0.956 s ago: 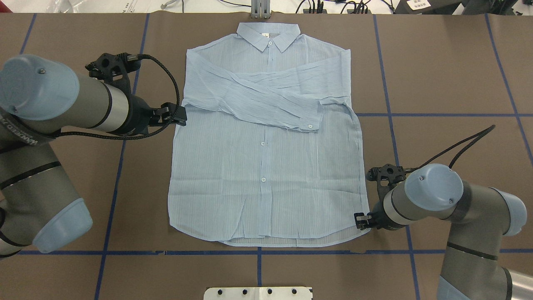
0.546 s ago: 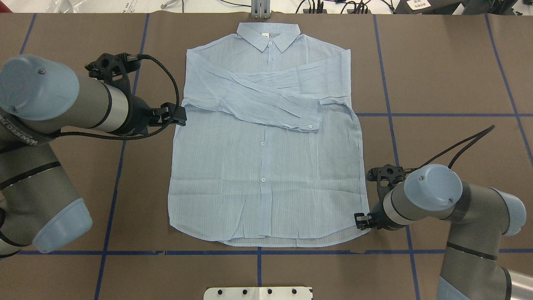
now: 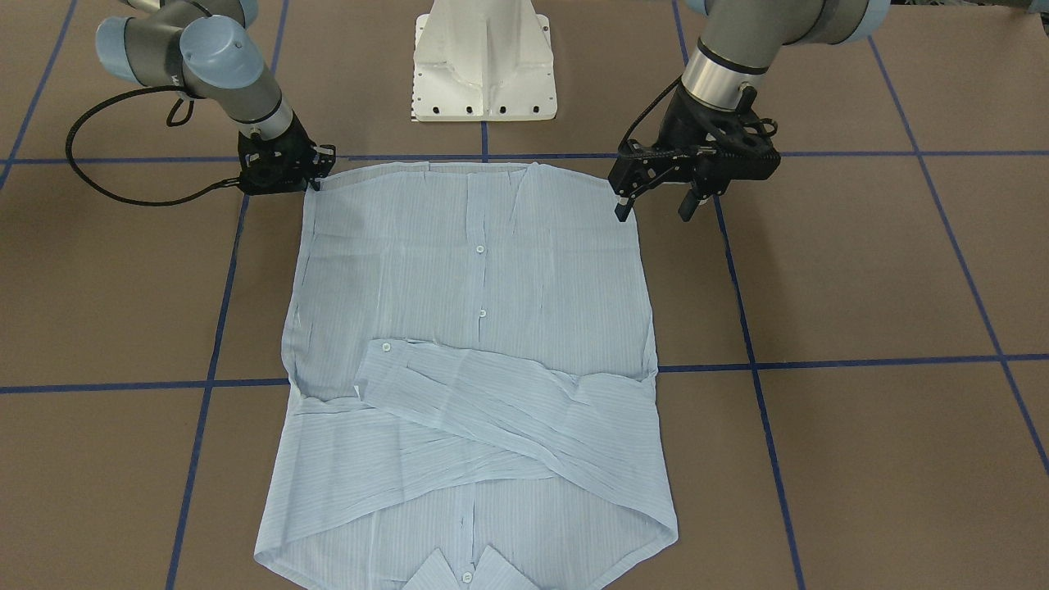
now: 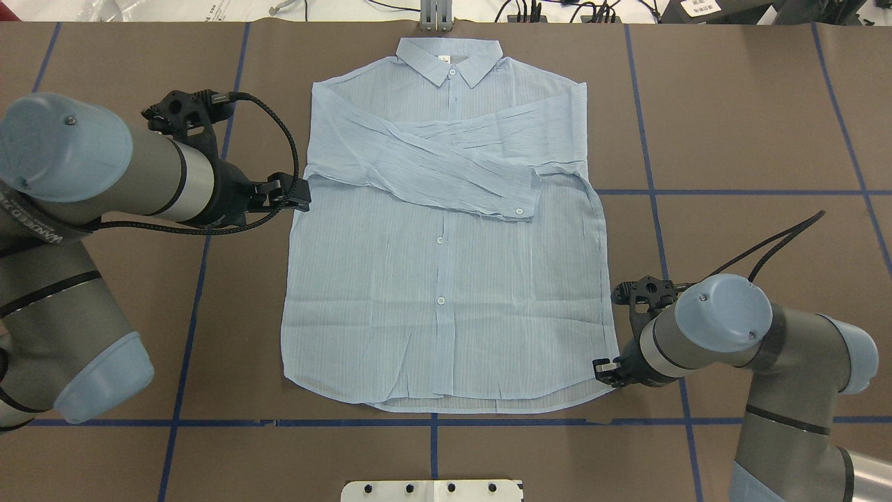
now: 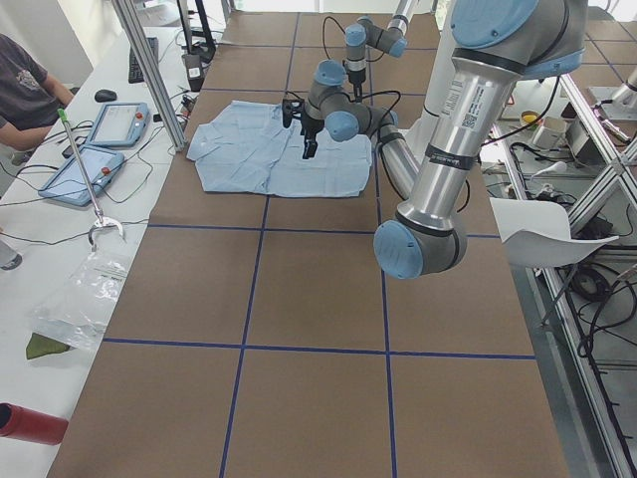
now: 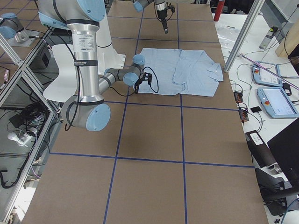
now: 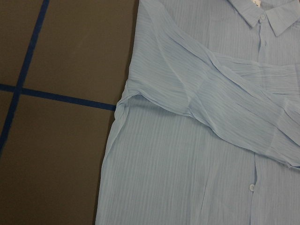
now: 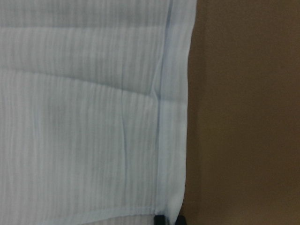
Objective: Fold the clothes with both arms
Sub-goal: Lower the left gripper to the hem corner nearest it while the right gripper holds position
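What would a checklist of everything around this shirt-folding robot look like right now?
Surface: brown table with blue tape grid.
Job's things: pale blue shirt flat, buttons up, sleeves crossed over chest.
Clutter: plastic bag and red cylinder on the side bench.
Grippers: left gripper open, raised beside the shirt's side edge; right gripper low at a hem corner, grip unclear.
Cables: left cable and right cable, black, loop from the wrists.
Surroundings: seated person, control tablets, white pedestal.
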You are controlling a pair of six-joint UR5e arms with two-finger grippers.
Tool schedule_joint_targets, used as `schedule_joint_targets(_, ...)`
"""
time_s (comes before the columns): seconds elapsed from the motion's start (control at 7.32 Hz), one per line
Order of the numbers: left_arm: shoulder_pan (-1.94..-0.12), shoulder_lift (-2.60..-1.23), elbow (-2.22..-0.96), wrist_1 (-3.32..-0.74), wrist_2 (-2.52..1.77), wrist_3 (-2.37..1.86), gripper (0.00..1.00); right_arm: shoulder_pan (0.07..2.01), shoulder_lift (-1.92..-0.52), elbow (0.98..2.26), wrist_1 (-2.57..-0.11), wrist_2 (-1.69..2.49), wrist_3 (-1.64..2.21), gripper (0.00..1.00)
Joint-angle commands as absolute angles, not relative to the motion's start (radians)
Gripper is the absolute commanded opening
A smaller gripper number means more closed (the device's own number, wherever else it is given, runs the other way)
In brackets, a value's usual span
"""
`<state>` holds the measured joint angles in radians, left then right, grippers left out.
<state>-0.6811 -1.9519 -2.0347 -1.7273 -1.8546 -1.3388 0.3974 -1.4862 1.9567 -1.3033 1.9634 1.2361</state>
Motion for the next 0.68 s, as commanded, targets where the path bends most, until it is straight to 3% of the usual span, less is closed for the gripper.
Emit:
schedule_joint_targets(0.0, -0.681, -1.951, -2.033, -1.727, -1.855, -1.338, 0.99, 0.399, -1.474, 1.963, -1.307, 1.973, 1.243, 0.0)
schedule_joint_targets(0.55, -0.611, -1.913, -2.055, -1.742, -1.852, -1.464, 0.99, 0.446, -1.47, 1.985, -1.295, 1.976, 1.243, 0.0)
